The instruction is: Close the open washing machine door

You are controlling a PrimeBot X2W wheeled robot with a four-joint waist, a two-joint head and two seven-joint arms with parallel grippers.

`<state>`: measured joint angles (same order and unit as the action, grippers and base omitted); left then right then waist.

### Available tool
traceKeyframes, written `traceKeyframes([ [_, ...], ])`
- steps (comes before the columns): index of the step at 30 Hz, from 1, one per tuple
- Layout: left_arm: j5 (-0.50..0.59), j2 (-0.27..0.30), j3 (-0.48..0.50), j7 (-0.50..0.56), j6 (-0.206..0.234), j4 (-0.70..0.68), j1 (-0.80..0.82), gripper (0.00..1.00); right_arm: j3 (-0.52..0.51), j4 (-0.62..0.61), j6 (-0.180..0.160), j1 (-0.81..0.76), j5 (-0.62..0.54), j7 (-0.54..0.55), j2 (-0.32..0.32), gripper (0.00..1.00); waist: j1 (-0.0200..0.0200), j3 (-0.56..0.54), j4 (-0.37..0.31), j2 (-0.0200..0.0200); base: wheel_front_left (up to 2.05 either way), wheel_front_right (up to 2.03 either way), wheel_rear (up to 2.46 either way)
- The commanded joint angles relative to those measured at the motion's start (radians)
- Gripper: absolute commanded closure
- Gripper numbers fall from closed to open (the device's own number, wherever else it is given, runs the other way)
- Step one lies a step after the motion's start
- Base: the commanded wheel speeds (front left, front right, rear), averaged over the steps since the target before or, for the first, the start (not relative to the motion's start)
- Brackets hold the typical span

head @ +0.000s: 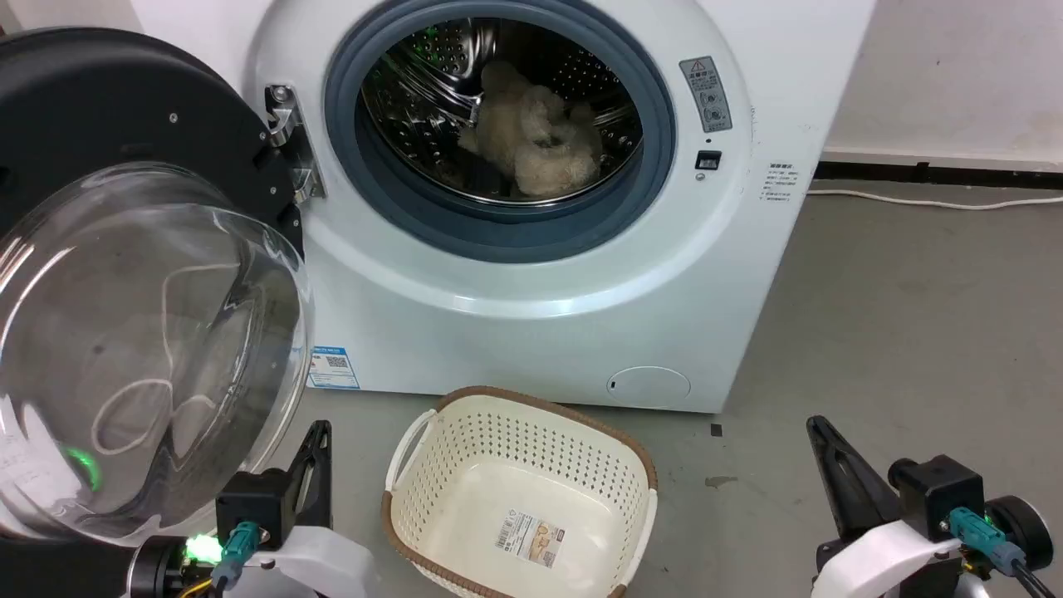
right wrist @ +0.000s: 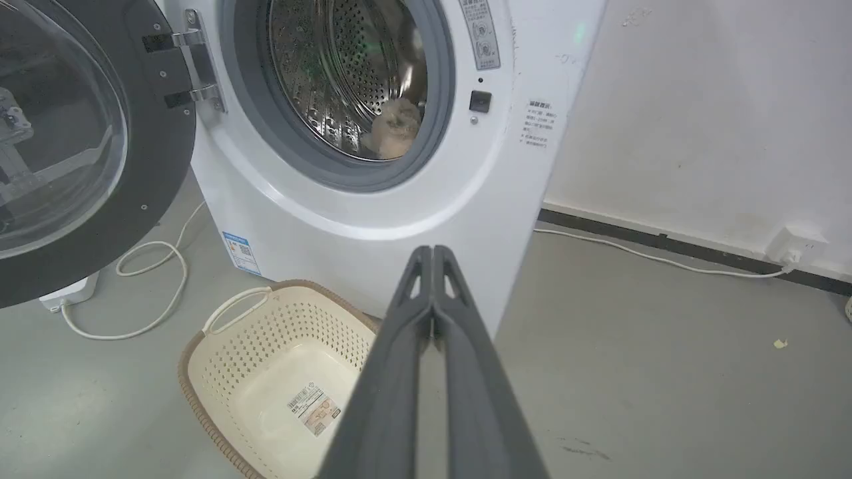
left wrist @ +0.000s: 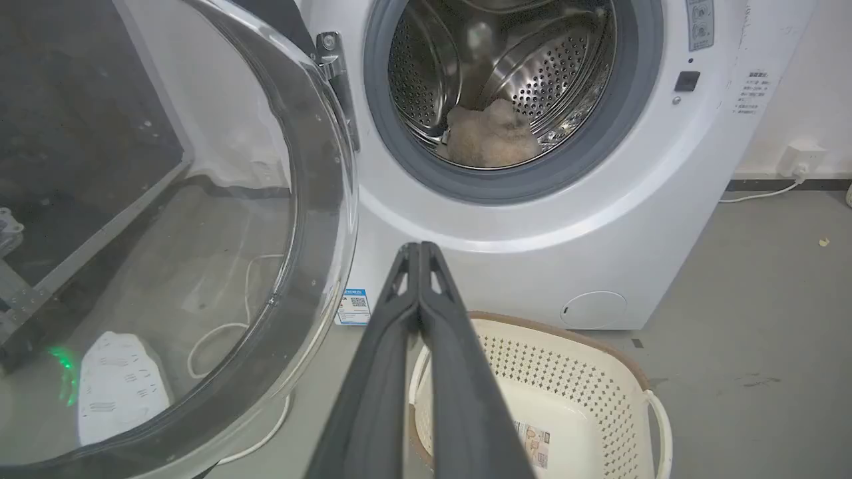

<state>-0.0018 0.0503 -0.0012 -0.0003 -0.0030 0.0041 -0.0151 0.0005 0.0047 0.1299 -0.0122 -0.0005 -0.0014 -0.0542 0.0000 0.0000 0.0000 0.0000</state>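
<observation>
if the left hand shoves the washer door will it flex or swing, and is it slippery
The washing machine door looks rigid and hangs on a metal hinge, so it should probably swing as one piece rather than flex. Its glass bowl is smooth and curved; the shut left hand might slide off, so the black rim seems safer.

Shows the washing machine door (head: 149,316) swung wide open at the left of the machine front (head: 531,274). Hangs upright by a metal hinge (head: 286,137) at its right edge, well clear of the round opening and unlatched. Has a wide glossy black rim, dotted with small screws, around a bulging clear glass bowl. Turns its inner side and the bulge of the bowl outward toward the robot.
</observation>
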Motion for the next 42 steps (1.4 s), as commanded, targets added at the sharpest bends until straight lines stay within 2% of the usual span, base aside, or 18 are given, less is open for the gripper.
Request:
traceKeyframes([
  [1,0.002,0.000,0.001,0.000,0.003,-0.004,0.015,1.00,0.000,-0.005,0.001,0.012,0.000,0.001,0.004,1.00,0.0000,0.000,0.000,0.0000,0.00,0.00,0.00],
  [26,0.000,0.000,0.000,0.000,0.000,0.000,0.000,1.00,0.000,0.000,0.000,0.000,0.000,0.000,0.000,1.00,0.0000,0.000,0.000,0.0000,0.00,0.00,0.00],
  [27,0.000,0.000,0.000,0.000,0.000,0.001,0.000,0.00,0.000,0.001,0.000,0.000,0.001,0.000,0.000,0.00,0.0000,0.000,0.000,0.0000,0.00,0.00,0.00],
  [42,-0.007,0.000,-0.013,-0.027,-0.003,0.013,0.005,0.00,-0.008,0.007,0.000,-0.008,0.020,-0.027,0.000,0.00,0.0000,-0.001,0.014,0.0000,0.00,0.00,0.00],
])
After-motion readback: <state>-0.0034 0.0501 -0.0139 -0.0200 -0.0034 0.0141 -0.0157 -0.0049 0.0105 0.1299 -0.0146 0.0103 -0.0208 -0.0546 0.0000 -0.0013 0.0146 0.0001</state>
